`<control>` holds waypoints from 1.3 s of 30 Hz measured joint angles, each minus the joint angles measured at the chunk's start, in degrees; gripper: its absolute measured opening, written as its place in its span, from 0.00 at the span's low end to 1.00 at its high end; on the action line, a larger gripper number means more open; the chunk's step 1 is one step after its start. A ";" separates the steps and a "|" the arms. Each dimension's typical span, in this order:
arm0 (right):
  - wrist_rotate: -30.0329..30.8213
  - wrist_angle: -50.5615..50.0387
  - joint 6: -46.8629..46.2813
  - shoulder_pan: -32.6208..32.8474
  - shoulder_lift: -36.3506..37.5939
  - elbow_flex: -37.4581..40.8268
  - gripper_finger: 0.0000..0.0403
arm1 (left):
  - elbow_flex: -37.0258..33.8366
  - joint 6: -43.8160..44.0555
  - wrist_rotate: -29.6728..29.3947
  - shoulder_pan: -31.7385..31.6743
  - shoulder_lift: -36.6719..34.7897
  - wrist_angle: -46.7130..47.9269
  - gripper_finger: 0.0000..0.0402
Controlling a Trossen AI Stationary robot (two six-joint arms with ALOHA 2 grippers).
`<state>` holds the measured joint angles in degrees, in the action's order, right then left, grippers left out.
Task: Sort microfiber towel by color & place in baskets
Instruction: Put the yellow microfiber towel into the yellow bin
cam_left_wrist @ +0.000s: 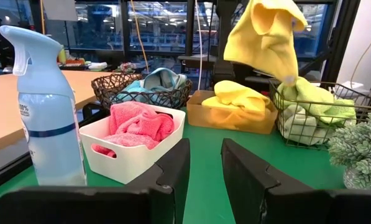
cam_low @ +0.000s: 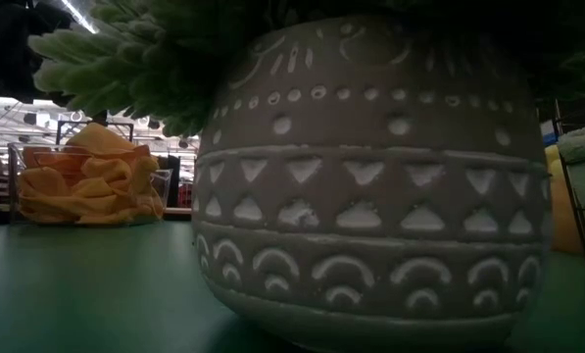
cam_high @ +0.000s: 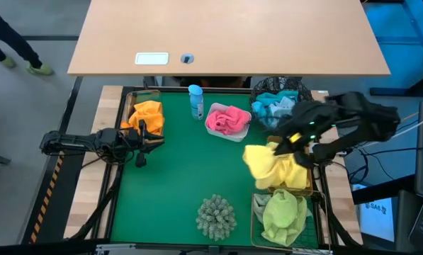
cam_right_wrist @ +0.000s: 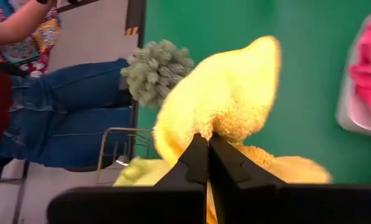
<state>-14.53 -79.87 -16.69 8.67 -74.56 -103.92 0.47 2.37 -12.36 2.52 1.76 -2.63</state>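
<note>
My right gripper (cam_high: 288, 145) is shut on a yellow towel (cam_high: 262, 160), raised over the tan box (cam_high: 312, 185) that holds more yellow towels. In the left wrist view this yellow towel (cam_left_wrist: 263, 37) hangs in the air above that tan box (cam_left_wrist: 232, 118). My left gripper (cam_high: 141, 150) waits open and low at the table's left, beside the clear tub of orange towels (cam_high: 148, 116). Pink towels lie in the white tub (cam_high: 229, 120), teal ones in the black mesh basket (cam_high: 275, 103), pale green ones in the near gold basket (cam_high: 282, 216). My right gripper pinches a bunched fold of the yellow towel (cam_right_wrist: 225, 118) between its two shut fingers (cam_right_wrist: 197, 158). The towel is lifted clear and hangs slack below the hold, its lower end (cam_left_wrist: 289, 74) free above the baskets. How many layers it has, I cannot tell.
A blue spray bottle (cam_high: 195, 101) stands at the far edge between the clear tub and the white tub. A shaggy grey-green plant in a patterned pot (cam_low: 370, 196) sits near the front edge (cam_high: 216, 216). A person in jeans (cam_right_wrist: 67, 124) stands beyond the table.
</note>
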 joint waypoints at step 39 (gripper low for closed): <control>7.55 17.48 -16.51 -0.07 26.06 61.87 0.00 | 0.00 0.48 0.02 0.02 0.00 0.00 0.22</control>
<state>-6.98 -62.39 -33.20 8.60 -48.50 -42.05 0.47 2.85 -12.34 2.55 1.76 -2.63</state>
